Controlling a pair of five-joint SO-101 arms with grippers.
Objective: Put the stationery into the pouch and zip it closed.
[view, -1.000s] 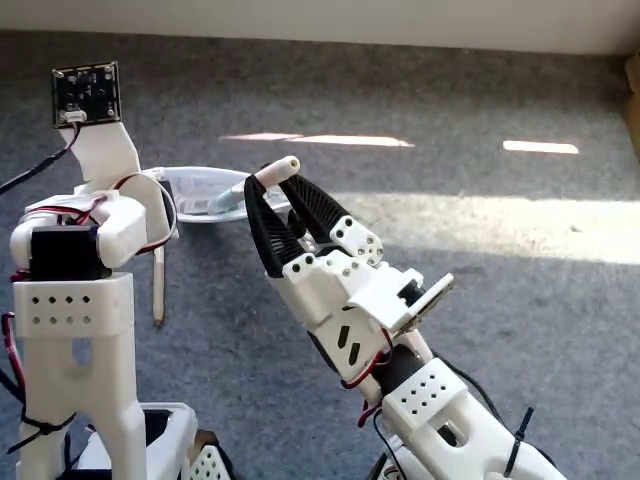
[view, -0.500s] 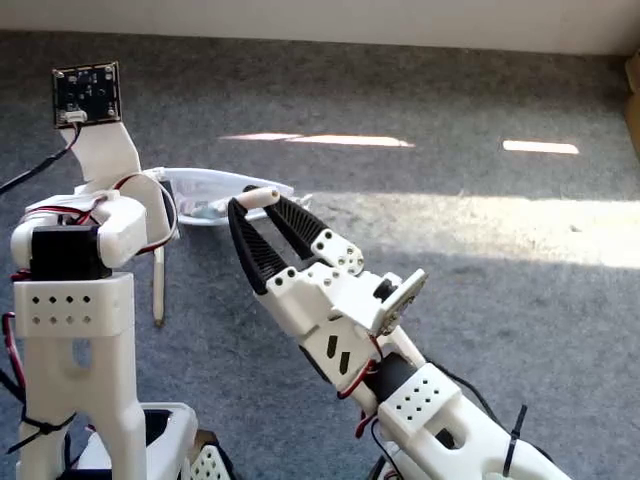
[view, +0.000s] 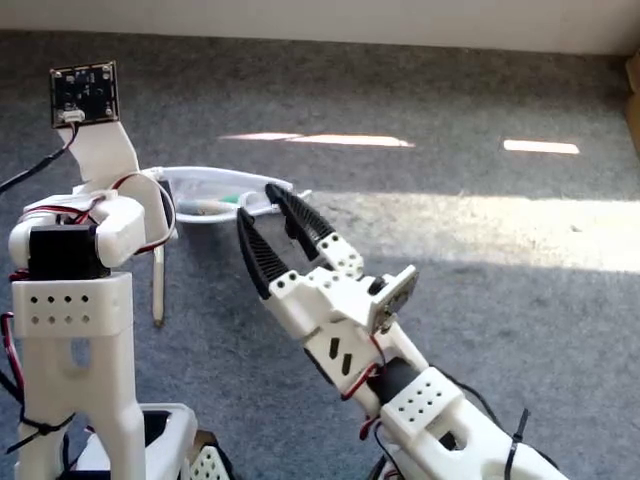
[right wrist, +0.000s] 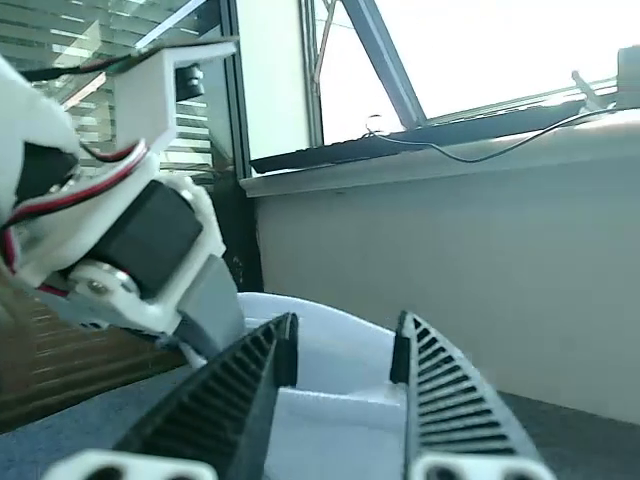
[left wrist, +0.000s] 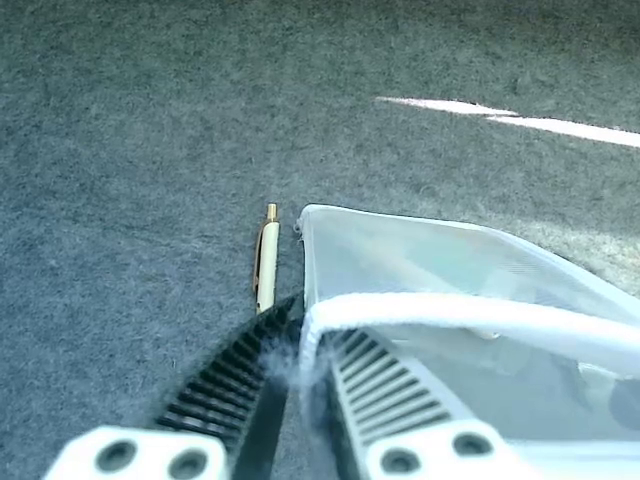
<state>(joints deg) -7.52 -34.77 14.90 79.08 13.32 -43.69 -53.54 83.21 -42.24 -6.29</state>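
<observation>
**Pouch** [left wrist: 440, 260]: translucent white mesh with a thick white rim. It is held up above the desk [view: 480, 120], whose surface is a grey, carpet-like pile.

**Left pincer** [left wrist: 300, 335]: black ribbed fingers on a white plastic body. They are clamped on the pouch's rim at one corner.

**Right pincer** [view: 258, 208]: black ribbed fingers of the same kind, spread apart and gripping nothing. The tips sit at the pouch's mouth, at the end away from the left arm [view: 75, 290].

**Pen** [left wrist: 266, 262]: slim cream barrel with a gold tip. It lies flat on the desk outside the pouch, below the level of the gripped corner.

**Obstruction:** in the high view the left arm's white body hides the gripped end of the pouch.

**Contents:** one long pale item with a greenish section [view: 215, 205] shows through the pouch wall. Its type cannot be determined.
</observation>
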